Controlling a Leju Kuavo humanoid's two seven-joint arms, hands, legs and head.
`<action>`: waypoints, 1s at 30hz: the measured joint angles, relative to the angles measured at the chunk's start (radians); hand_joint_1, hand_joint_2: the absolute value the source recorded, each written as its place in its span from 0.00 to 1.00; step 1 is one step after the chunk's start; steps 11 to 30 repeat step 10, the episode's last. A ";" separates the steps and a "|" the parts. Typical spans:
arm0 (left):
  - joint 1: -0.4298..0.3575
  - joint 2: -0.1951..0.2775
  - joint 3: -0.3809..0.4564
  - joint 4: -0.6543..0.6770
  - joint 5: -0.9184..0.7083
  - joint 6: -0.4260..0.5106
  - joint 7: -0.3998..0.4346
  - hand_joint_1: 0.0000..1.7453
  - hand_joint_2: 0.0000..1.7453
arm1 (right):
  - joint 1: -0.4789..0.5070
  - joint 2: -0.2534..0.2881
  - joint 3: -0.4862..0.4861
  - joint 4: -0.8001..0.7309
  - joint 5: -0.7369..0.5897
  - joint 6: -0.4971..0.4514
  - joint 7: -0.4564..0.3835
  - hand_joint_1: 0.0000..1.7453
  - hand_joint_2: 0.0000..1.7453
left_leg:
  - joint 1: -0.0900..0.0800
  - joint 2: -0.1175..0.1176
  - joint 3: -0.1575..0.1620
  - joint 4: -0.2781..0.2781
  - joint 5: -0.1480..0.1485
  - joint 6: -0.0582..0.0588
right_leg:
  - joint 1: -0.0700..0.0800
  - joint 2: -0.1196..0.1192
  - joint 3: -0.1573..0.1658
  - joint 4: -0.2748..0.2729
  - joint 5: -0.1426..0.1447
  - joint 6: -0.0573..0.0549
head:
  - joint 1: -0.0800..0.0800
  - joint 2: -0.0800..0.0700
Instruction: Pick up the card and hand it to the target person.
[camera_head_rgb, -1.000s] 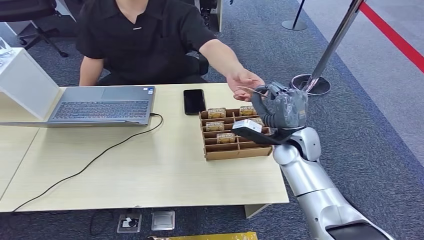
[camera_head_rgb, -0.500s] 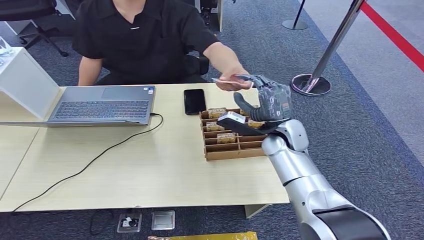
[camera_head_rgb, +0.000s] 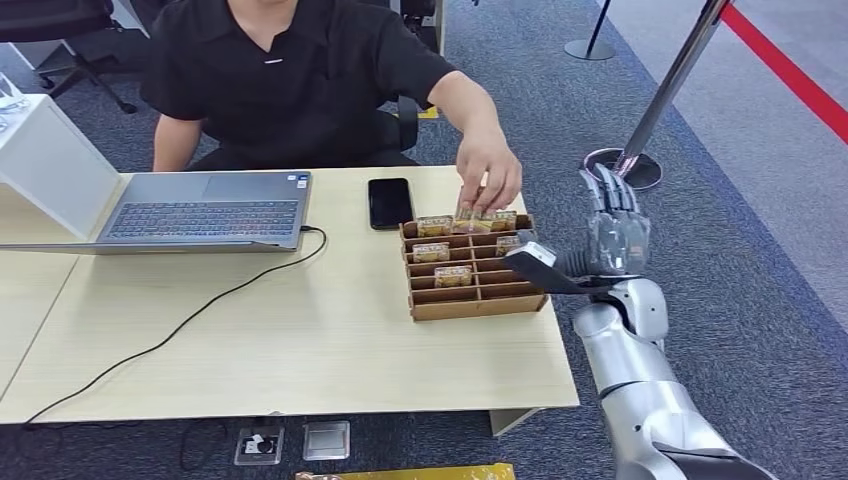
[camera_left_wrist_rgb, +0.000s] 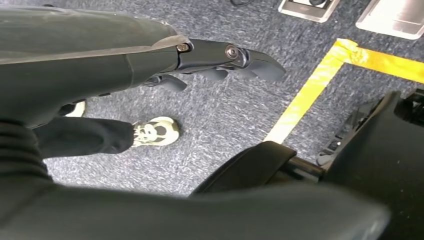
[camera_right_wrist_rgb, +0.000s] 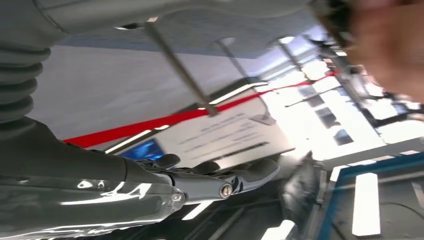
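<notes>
Left of everything, hanging low over the carpet, the left hand holds nothing, its fingers loosely extended. At the desk's right end the person's hand reaches down into the back row of the cardboard tray, pinching what looks like the card, though that is too small to be sure. Right of the tray, the right hand stands raised, fingers straight, apart and empty; the handover looks finished, so the next move is only to lower that arm clear.
</notes>
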 joint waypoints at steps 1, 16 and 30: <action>0.003 0.000 0.000 0.000 0.000 0.000 0.001 0.00 0.00 | 0.019 -0.010 -0.042 0.002 0.018 0.000 0.002 0.00 0.00 | 0.000 0.000 0.000 0.000 0.000 0.000 | 0.000 0.000 0.000 0.000 0.000 0.000 | 0.000 0.000; 0.021 0.001 0.005 0.001 0.008 0.015 0.007 0.00 0.00 | 0.139 -0.100 -0.372 0.127 0.068 0.000 0.106 0.00 0.00 | 0.000 0.000 -0.001 0.000 -0.001 0.001 | 0.000 0.000 -0.001 -0.001 0.000 0.000 | 0.001 0.000; 0.021 0.001 0.005 0.001 0.008 0.015 0.007 0.00 0.00 | 0.139 -0.100 -0.372 0.127 0.068 0.000 0.106 0.00 0.00 | 0.000 0.000 -0.001 0.000 -0.001 0.001 | 0.000 0.000 -0.001 -0.001 0.000 0.000 | 0.001 0.000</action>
